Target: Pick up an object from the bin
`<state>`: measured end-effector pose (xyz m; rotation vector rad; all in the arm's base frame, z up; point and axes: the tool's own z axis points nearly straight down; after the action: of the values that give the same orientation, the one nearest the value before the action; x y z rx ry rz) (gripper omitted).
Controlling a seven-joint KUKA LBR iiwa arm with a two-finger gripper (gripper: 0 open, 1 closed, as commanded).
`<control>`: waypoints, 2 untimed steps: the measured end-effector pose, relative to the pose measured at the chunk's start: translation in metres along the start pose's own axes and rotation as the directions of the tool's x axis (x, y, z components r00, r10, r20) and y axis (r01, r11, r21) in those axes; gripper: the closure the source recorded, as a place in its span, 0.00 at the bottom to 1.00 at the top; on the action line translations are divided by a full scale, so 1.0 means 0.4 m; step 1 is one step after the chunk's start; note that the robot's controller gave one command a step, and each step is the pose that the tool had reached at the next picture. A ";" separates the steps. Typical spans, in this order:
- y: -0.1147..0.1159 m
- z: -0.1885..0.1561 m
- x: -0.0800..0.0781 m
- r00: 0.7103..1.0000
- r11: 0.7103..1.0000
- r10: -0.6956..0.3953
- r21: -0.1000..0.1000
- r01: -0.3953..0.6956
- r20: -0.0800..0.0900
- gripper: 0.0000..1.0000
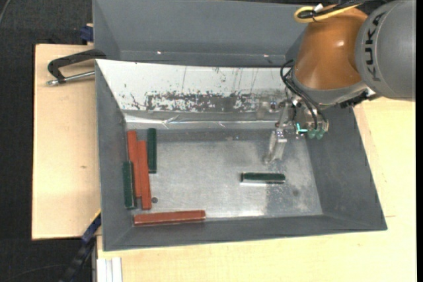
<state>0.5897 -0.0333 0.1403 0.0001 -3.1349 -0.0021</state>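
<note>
My gripper [272, 154] hangs in the right half of the bin, coming down from under the orange wrist cover, with nothing seen in it. Just below and slightly left of its tip, a short dark green stick [263, 177] lies flat on the bin floor, pointing left to right. The gripper stands above the stick's far side and is apart from it.
Along the left wall lie two upright red sticks [137, 170] with a dark green stick [151, 150] to their right and another [127, 185] to their left. A long red stick [169, 216] lies along the front wall. A tiny dark speck [154, 201] sits nearby.
</note>
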 end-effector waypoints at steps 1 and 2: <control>-0.062 0.179 0.159 0.992 0.992 -0.128 0.000 0.128 -0.002 0.00; -0.059 0.170 0.150 0.992 0.992 -0.130 0.001 0.130 0.007 1.00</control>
<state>0.5291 -0.0569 0.0727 0.2040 -3.1355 -0.0013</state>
